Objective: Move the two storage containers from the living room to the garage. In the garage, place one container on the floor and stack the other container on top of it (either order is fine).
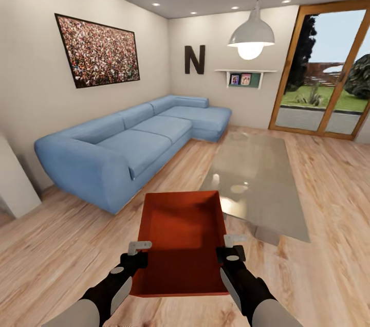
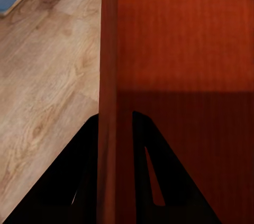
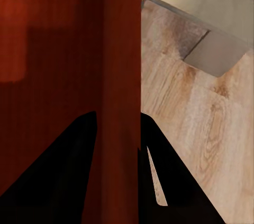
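Note:
I am in the living room, over its light wood-plank floor (image 1: 61,250). An orange-red storage container (image 1: 182,239) hangs level in front of me, held between both arms. My left gripper (image 1: 137,254) is shut on its left wall, and my right gripper (image 1: 232,249) is shut on its right wall. In the left wrist view the container's wall (image 2: 108,49) runs between the black fingers of the left gripper (image 2: 115,123). The right wrist view shows the other wall (image 3: 121,34) clamped in the right gripper (image 3: 119,121). The garage is out of view.
A long blue corner sofa (image 1: 128,147) stands ahead on the left. A low glass coffee table (image 1: 257,178) lies ahead on the right, its near end close to the container. A pendant lamp (image 1: 251,36) hangs above it. Wood-framed glass doors (image 1: 329,70) are at the far right.

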`<state>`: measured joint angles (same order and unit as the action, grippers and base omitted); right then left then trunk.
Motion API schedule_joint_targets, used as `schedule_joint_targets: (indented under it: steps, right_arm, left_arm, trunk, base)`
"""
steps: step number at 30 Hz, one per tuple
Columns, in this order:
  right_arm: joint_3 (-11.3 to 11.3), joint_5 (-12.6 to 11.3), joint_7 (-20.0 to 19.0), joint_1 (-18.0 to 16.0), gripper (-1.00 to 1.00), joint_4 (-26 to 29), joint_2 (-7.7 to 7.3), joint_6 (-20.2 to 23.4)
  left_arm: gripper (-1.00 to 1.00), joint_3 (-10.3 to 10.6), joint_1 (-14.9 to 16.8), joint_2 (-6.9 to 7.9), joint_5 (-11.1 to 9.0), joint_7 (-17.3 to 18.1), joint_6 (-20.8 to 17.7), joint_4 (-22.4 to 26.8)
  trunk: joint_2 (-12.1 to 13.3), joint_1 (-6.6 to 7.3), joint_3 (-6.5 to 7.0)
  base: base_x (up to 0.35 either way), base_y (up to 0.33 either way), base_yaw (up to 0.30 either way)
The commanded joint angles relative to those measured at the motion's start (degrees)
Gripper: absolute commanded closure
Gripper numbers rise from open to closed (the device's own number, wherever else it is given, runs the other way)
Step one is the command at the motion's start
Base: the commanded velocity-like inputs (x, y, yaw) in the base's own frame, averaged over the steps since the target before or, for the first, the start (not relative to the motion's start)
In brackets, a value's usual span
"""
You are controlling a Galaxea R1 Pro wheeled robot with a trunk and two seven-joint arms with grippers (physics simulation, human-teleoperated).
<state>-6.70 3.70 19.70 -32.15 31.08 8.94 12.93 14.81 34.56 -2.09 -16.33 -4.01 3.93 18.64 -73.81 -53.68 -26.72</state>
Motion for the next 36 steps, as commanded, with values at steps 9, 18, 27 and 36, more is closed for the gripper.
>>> schedule_joint_targets:
  steps: [9, 18, 27, 36]
  right_arm:
    - [-0.2, -0.4, -1.4, 0.0, 1.00, 0.1, 0.20, 0.3]
    - [-0.2, -0.4, -1.4, 0.0, 1.00, 0.1, 0.20, 0.3]
    - [-0.2, -0.4, -1.4, 0.0, 1.00, 0.1, 0.20, 0.3]
    - [-0.2, -0.4, -1.4, 0.0, 1.00, 0.1, 0.20, 0.3]
  left_arm:
    - [1.00, 0.3, 0.1, -0.03, -0.4, -0.6, 0.2, -0.1]
    - [1.00, 0.4, 0.1, -0.02, -0.4, -0.6, 0.3, -0.1]
    - [1.00, 0.4, 0.1, -0.02, -0.4, -0.6, 0.3, -0.1]
    - [1.00, 0.4, 0.1, -0.02, -0.4, -0.6, 0.2, -0.1]
  trunk:
    - [0.0, 0.00, -0.06]
    - [0.0, 0.00, -0.06]
    - [0.0, 0.00, -0.06]
    - [0.0, 0.00, -0.06]
  base:
    - [0.000, 0.000, 0.277]
    - [0.000, 0.000, 0.277]
    - [0.000, 0.000, 0.277]
    - [0.000, 0.000, 0.277]
